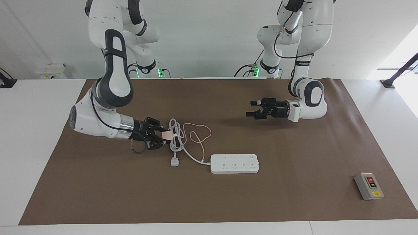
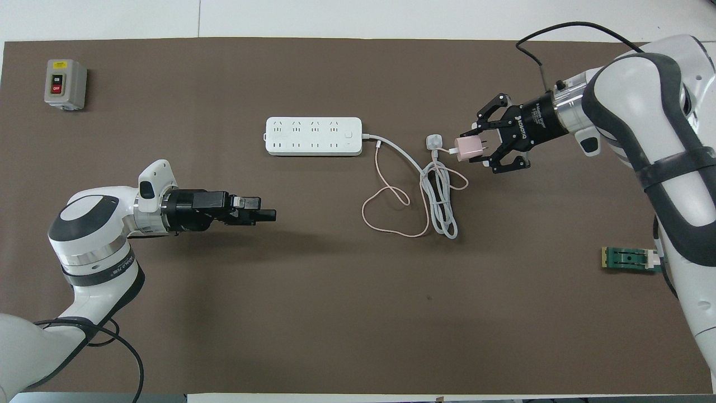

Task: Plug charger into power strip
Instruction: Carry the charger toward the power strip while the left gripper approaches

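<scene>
Two grippers were seen above the brown mat (image 1: 294, 195). The charger (image 2: 467, 148) was clamped in the right gripper (image 2: 475, 148), fingers shut on its pink cube, and was held over the coiled white cord (image 2: 442, 196), beside the three-pin plug (image 2: 435, 141). Its pink cable (image 2: 391, 212) was looped on the mat. The power strip (image 2: 313, 136) lay flat at mid-table. The left gripper (image 1: 253, 109) was held with jaws open over bare mat, nothing gripped.
</scene>
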### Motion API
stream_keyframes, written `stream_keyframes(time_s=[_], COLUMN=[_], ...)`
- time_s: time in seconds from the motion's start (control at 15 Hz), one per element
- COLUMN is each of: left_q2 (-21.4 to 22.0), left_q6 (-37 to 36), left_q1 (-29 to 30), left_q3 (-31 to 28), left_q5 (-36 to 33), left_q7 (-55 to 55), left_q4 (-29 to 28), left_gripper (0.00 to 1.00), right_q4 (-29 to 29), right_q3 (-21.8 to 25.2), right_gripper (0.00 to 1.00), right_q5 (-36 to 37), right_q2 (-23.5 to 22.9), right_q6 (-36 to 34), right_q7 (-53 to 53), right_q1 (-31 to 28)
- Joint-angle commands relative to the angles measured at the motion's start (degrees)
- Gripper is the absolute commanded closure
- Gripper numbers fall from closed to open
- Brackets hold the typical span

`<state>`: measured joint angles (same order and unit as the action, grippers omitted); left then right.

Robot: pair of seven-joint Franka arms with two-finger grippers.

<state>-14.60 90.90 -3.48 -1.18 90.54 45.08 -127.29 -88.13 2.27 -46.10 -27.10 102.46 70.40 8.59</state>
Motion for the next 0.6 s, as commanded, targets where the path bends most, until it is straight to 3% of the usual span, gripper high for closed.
stream_keyframes(time_s=[0.0, 0.53], left_q2=[2.1, 1.2], left_q6=[4.4, 5.8], left_q1=[-1.2, -3.3], left_q3=[-0.9, -0.9], left_q5=[1.6, 4.9], left_q7=[-0.5, 2.0], left_q4=[-1.6, -1.2], left_gripper=[0.0, 0.0], right_q4=[1.7, 1.7], right_q3=[0.2, 0.2], right_gripper=[1.0, 1.0], right_q5=[-1.9, -5.0], right_q2=[-0.1, -0.1], right_q6=[2.9, 13.7], right_q7=[6.4, 14.4], right_q1=[4.7, 15.7])
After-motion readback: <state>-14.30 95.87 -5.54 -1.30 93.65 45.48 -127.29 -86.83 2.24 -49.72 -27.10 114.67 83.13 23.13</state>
